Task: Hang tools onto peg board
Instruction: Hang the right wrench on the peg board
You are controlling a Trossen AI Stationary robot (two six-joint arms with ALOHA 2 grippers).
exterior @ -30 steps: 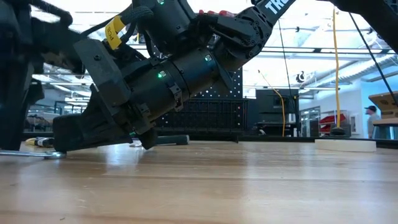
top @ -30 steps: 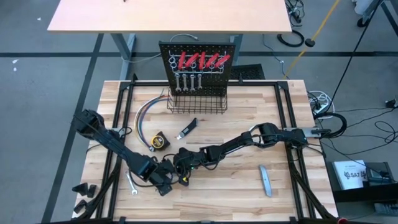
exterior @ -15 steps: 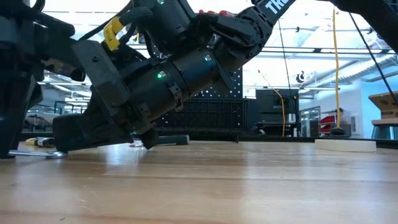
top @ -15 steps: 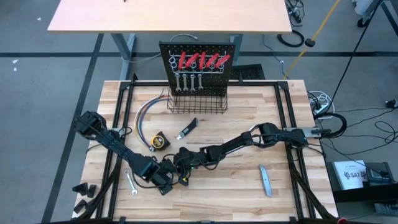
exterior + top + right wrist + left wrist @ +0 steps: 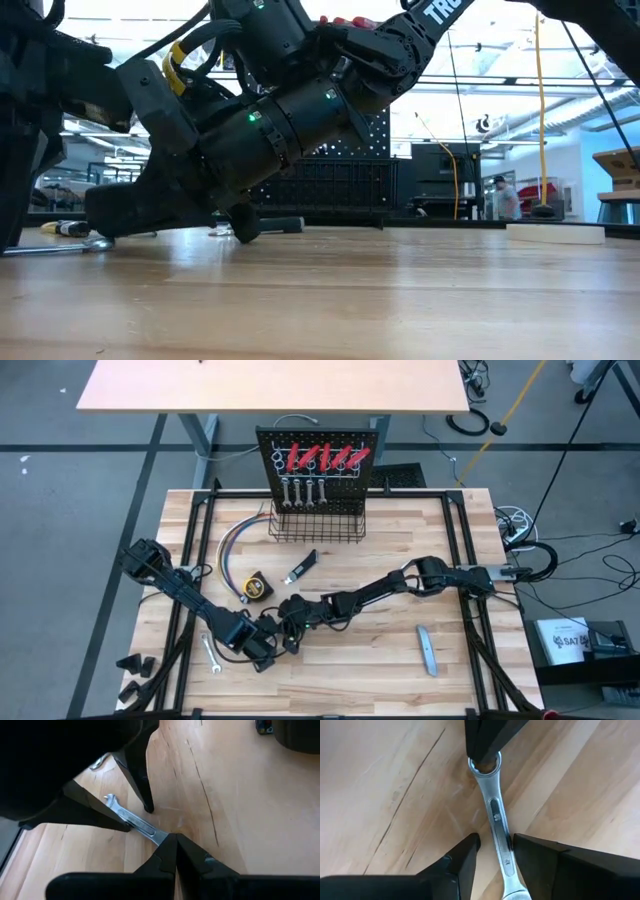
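on the table (image 5: pixel 400 680), our left gripper (image 5: pixel 492 852) straddles a wrench (image 5: pixel 496 817), fingers spread either side. our right gripper (image 5: pixel 175 840), fingers pressed together, pins its ring end.

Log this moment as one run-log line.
left gripper: straddling wrench, not clamped | right gripper: shut, pinning ring end | peg board: partly filled

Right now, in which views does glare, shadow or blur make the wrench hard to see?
Left wrist view: the wrench is sharp, a bright sheen along its shaft, lying between the left claw fingers. Right wrist view: dark arm bulk shades one end; the shut right claw covers the other. Low view: bright ceiling light behind, the arms read as silhouettes. High view: even light, the wrench hidden under both claws.
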